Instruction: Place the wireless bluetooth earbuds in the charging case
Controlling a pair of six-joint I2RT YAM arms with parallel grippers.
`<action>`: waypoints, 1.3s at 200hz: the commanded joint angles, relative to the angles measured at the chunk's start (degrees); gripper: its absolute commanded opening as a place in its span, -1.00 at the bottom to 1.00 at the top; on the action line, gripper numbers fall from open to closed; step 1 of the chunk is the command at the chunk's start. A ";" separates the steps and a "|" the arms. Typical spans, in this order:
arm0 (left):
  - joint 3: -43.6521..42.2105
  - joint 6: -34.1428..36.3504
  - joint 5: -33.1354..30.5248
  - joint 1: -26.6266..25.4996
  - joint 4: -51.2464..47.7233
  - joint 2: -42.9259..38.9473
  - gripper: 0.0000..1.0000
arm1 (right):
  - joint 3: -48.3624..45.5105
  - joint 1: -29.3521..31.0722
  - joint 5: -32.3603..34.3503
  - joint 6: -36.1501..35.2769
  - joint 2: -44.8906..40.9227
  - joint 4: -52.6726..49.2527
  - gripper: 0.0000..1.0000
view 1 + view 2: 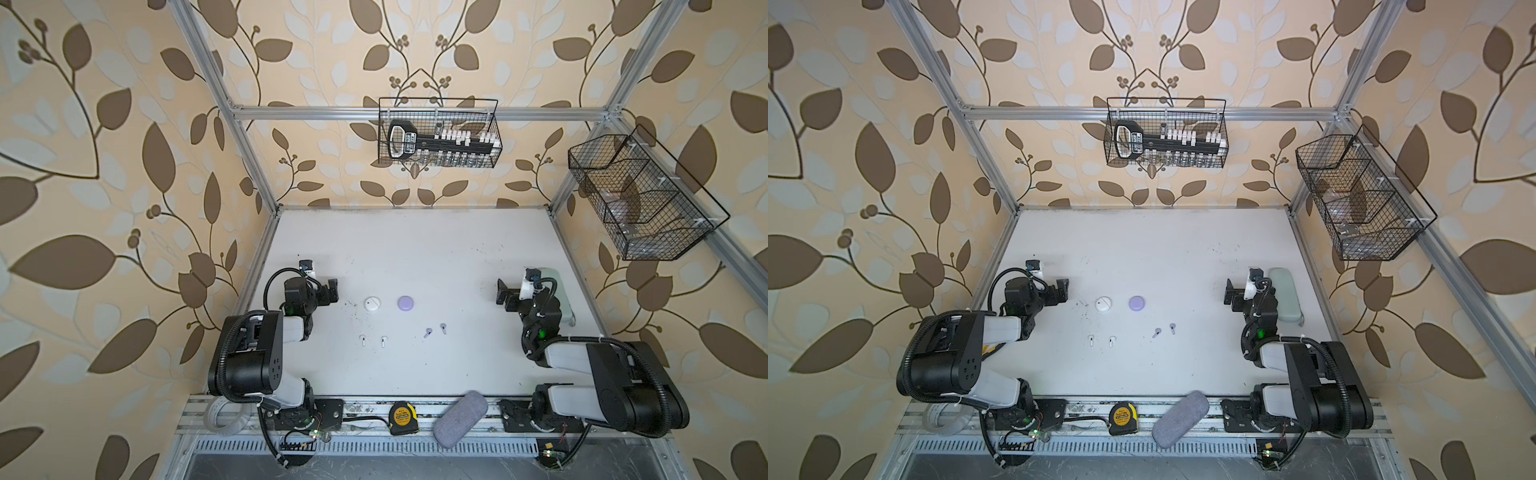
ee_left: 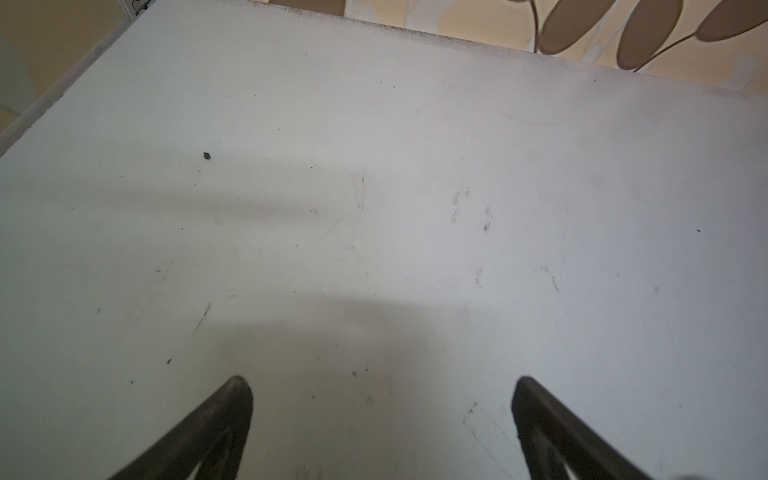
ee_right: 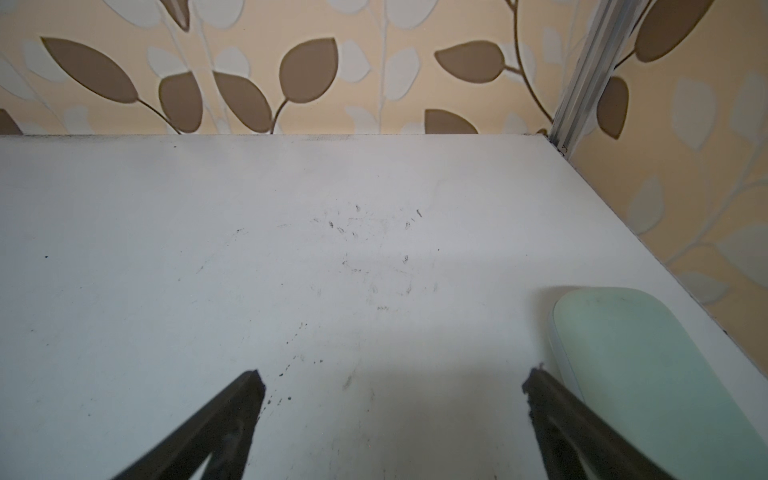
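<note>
**A:** Nearest, on the front rail: a tape measure (image 1: 402, 417) and a grey pouch (image 1: 459, 417). Both are off the work area, and I judge neither is a task item.

**B:** Noted. Next on the desk (image 1: 415, 249): two white earbuds (image 1: 363, 340) side by side, with two lavender earbuds (image 1: 428, 332) to their right. All four lie loose, none in a case.

**A:** Just beyond them are the white case (image 1: 372, 303) and the lavender case (image 1: 405, 303), each behind its own colour pair. That looks laid out for matching. Both lids appear shut, so I judge opening comes first.

**B:** Grippers?

**A:** The left gripper (image 1: 332, 290) and right gripper (image 1: 503, 291) sit level with the cases, well out to either side. Their jaws are spread wide with nothing between them. A mint-green case (image 3: 648, 374) lies just beside the right one.

**B:** The surface is white with dark scuffs. Farthest are leaf wallpaper (image 1: 124, 166), an aluminium frame (image 1: 332, 112) and two hung wire baskets (image 1: 440, 133).
</note>
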 commanded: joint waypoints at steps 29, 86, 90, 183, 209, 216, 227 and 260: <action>1.49 -0.68 -1.13 -0.13 2.18 0.07 0.98 | 1.64 0.04 -0.60 -0.59 0.58 1.16 1.00; 1.39 -0.63 -1.12 -0.15 2.40 -0.02 0.98 | 1.40 -0.30 -1.03 -0.50 0.35 1.58 1.00; 1.25 -0.64 -1.04 -0.15 2.53 -0.18 0.98 | 1.23 -0.28 -1.06 -0.50 0.24 1.76 1.00; 14.49 -0.25 -8.15 -0.13 -30.66 -13.23 0.98 | 13.33 3.45 23.13 13.06 -16.49 -33.94 1.00; 21.35 0.69 -7.25 -0.13 -44.65 -15.05 0.98 | 28.56 3.50 27.42 24.82 -15.22 -59.13 1.00; 23.94 1.70 -5.63 -0.18 -49.94 -14.88 0.98 | 32.40 4.02 28.27 27.12 -14.58 -64.70 1.00; 27.99 3.66 -2.30 -0.15 -57.47 -14.37 0.98 | 36.83 5.41 28.40 29.10 -13.60 -70.45 1.00; 30.93 6.78 3.91 -0.20 -65.41 -17.36 0.98 | 40.67 19.76 34.38 26.63 -13.02 -73.47 1.00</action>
